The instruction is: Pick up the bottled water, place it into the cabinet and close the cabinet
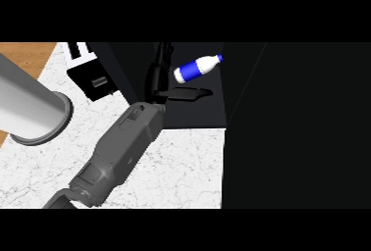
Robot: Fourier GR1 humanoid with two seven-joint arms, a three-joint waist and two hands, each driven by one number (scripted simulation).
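Note:
The water bottle (197,68), white with a blue label and a blue cap, lies on its side inside the dark cabinet (188,110), cap toward the upper right. My left hand (161,73) is inside the cabinet just left of and below the bottle. Its fingers are straight and point away from me, and the thumb sticks out to the right under the bottle. The hand is open and nothing is curled round the bottle. Its grey forearm (123,142) runs up from the lower left. My right hand does not show.
The cabinet's black door panel (297,127) fills the right side. A large grey cylinder (25,105) lies on the white marble counter (181,166) at the left. A small black and white box (92,78) stands left of the cabinet opening.

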